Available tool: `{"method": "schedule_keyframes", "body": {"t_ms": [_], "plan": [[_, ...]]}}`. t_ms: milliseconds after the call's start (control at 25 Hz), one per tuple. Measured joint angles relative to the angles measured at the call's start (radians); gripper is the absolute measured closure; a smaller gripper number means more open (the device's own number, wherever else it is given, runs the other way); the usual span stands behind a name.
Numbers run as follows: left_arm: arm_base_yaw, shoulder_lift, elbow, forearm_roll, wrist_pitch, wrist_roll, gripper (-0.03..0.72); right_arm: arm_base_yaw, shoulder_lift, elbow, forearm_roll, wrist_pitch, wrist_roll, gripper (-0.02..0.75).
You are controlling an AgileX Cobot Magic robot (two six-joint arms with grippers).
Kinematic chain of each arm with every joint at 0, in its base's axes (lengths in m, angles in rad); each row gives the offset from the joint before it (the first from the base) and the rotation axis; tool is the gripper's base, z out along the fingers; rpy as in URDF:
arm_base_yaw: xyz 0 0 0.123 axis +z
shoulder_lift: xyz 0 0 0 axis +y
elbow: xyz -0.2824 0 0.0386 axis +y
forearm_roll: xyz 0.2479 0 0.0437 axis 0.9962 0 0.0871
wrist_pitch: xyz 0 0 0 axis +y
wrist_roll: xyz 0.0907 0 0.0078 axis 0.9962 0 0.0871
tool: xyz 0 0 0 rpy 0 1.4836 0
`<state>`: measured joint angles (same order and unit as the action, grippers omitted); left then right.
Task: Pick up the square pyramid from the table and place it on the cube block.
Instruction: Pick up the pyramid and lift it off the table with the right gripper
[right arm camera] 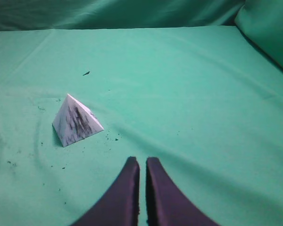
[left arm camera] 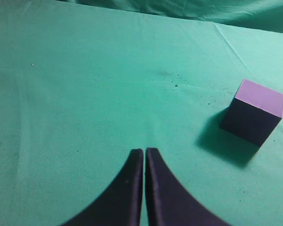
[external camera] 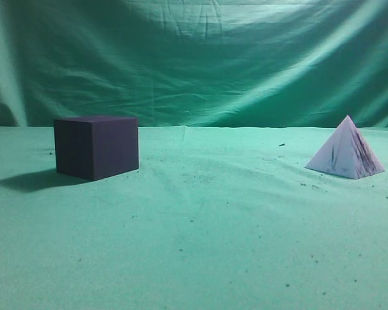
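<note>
I see the square pyramid (external camera: pixel 346 152) resting flat on its base on the right side of the table, white with dark smudged streaks on its smooth faces. Well apart on the left sits the cube block (external camera: pixel 96 146), matte dark purple with crisp edges, casting a shadow leftward. Both rest on a wrinkled green cloth (external camera: pixel 200 245) flecked with dark specks; a draped green backdrop (external camera: pixel 200 58) hangs behind. My left gripper (left arm camera: pixel 145 153) and right gripper (right arm camera: pixel 142 162) both hover with jaws pressed nearly together, holding nothing.
</note>
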<state>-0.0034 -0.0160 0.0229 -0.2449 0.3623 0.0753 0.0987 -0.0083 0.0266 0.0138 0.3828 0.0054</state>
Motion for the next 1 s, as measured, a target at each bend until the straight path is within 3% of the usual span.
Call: {"method": "schedule_keyframes", "body": {"t_ms": [840, 1000], "plan": [[0.000, 0.000, 0.000, 0.000, 0.000, 0.000, 0.688, 0.000, 0.000, 0.000, 0.000, -0.002, 0.000, 0.738], [0.000, 0.000, 0.000, 0.000, 0.000, 0.000, 0.688, 0.000, 0.000, 0.004, 0.065, -0.145, 0.008, 0.738]]}}
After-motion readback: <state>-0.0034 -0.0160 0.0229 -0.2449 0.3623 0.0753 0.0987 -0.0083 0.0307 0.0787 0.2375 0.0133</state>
